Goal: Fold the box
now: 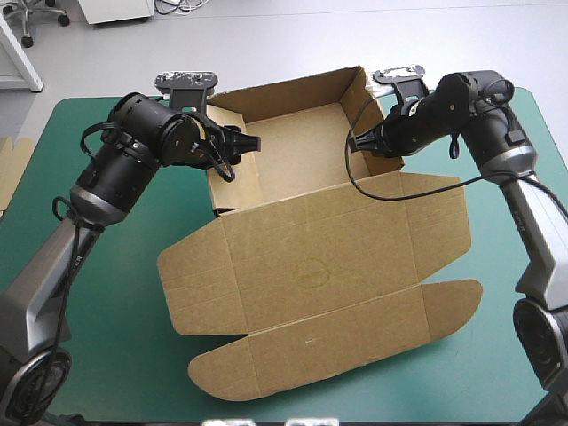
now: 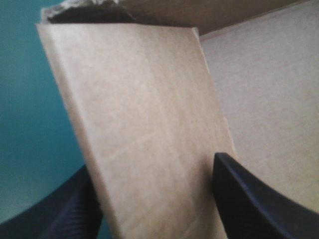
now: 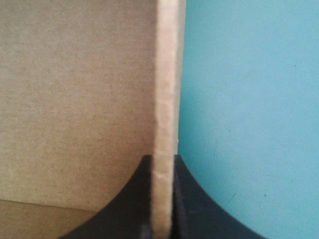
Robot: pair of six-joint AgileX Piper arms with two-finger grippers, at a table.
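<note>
The brown box [image 1: 297,146] stands as an open tray at the table's far middle, its walls raised. Its lid [image 1: 319,266] lies flat toward the near edge, with rounded flaps. My left gripper [image 1: 232,153] is open at the tray's left wall. In the left wrist view that left wall [image 2: 144,114] stands between the spread fingers of the left gripper [image 2: 152,164] and slightly tilted. My right gripper [image 1: 368,142] is at the right wall. In the right wrist view the right gripper [image 3: 162,158] is shut on the right wall's edge [image 3: 167,89].
An edge of more brown board [image 1: 9,169] shows at the table's left edge. The teal-green cover [image 1: 80,302] lies bare to the left of the lid and to its right [image 1: 501,266]. The lid's front flap reaches near the table's front edge.
</note>
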